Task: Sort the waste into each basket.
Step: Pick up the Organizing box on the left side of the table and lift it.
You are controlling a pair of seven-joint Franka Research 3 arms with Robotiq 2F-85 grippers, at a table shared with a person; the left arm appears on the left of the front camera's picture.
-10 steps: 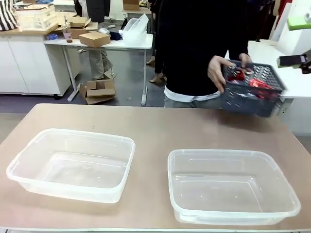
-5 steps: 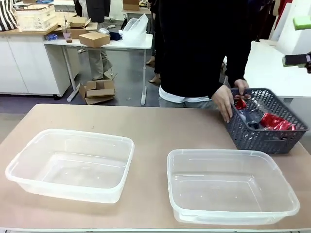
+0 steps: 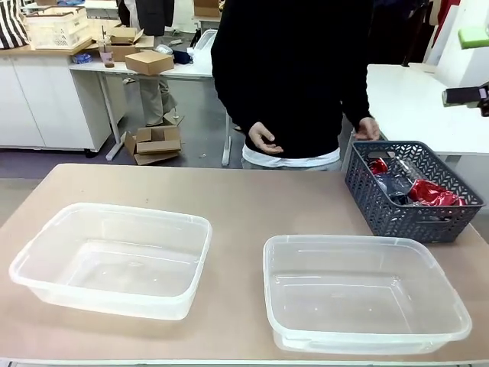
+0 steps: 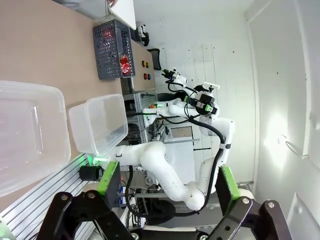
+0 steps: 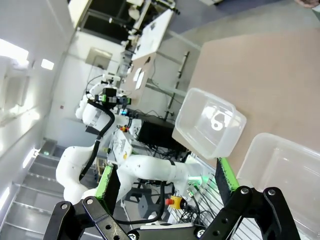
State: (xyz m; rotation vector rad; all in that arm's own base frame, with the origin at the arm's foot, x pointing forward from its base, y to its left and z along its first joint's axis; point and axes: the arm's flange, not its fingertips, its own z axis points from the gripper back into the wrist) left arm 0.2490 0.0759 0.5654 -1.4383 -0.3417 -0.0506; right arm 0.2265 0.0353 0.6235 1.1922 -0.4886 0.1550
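Even, bright indoor light; soft shadows; wrist views bend at edges, with wall glare.

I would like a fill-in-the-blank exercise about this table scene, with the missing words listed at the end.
1. Both see-through tubs, the left tub and the right tub, contain ____ waste so far.
2. The red wrappers lie inside the dark grey ____.
3. That container stands on the table's far ____ corner in the front view.
4. The left gripper and the right gripper both have their fingers ____, holding nothing.

Missing words: no; basket; right; open
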